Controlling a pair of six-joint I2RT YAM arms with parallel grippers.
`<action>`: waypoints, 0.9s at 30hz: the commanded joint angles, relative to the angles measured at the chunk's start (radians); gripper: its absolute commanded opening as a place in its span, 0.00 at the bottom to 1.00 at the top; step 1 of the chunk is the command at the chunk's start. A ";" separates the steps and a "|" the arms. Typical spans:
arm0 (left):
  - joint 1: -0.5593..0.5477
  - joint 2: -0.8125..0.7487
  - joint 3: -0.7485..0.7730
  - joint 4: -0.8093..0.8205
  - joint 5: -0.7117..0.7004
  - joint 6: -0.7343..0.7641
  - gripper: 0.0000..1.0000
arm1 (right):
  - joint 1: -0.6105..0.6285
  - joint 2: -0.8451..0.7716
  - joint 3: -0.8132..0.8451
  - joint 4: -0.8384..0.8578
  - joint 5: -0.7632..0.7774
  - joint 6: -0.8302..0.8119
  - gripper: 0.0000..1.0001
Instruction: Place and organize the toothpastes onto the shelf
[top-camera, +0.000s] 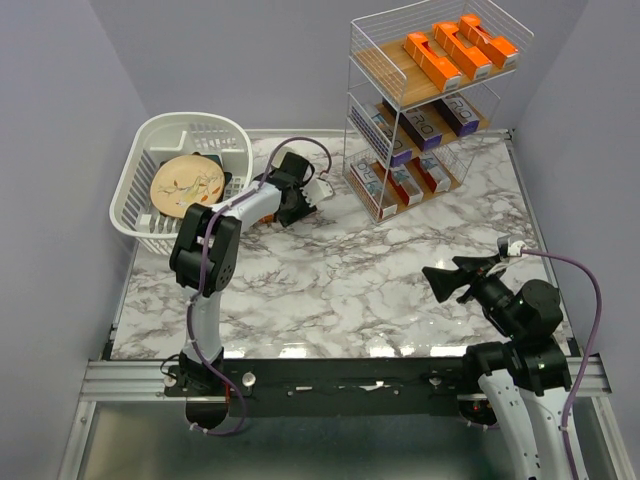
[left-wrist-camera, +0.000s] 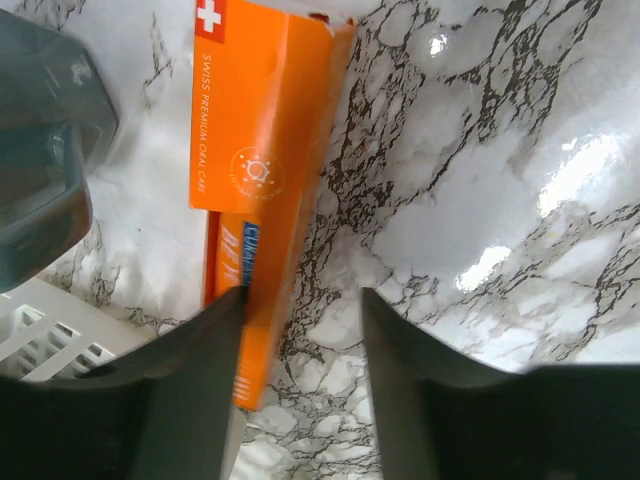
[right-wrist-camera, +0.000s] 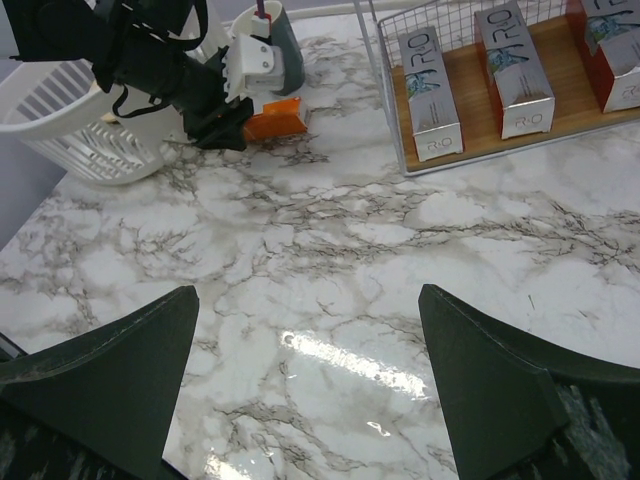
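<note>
An orange toothpaste box (left-wrist-camera: 262, 150) lies flat on the marble table; it also shows in the right wrist view (right-wrist-camera: 275, 118). My left gripper (left-wrist-camera: 300, 315) is open low over the box's near end. Its left finger (left-wrist-camera: 205, 350) overlaps the box, and the gap between the jaws shows mostly bare marble. The shelf (top-camera: 375, 60) stands at the back right. It holds orange boxes (top-camera: 455, 48) on the top tier, silver-purple boxes (top-camera: 420, 125) in the middle and white-red boxes (top-camera: 405, 183) at the bottom. My right gripper (top-camera: 447, 280) is open and empty above the table (right-wrist-camera: 305, 300).
A white plastic basket (top-camera: 135, 165) with a plate (top-camera: 185, 183) stands at the back left, right beside the left gripper; its wall shows in the left wrist view (left-wrist-camera: 40, 330). A dark grey-green container (left-wrist-camera: 40, 150) stands next to the orange box.
</note>
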 joint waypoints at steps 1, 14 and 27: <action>-0.039 -0.017 -0.037 -0.040 -0.033 -0.016 0.51 | -0.007 0.006 -0.012 0.022 -0.030 0.004 1.00; -0.128 -0.115 -0.182 -0.008 -0.106 -0.111 0.20 | -0.007 -0.007 -0.023 0.037 -0.047 0.008 1.00; -0.329 -0.300 -0.396 -0.031 -0.106 -0.327 0.13 | -0.005 0.003 -0.026 0.043 -0.057 0.009 1.00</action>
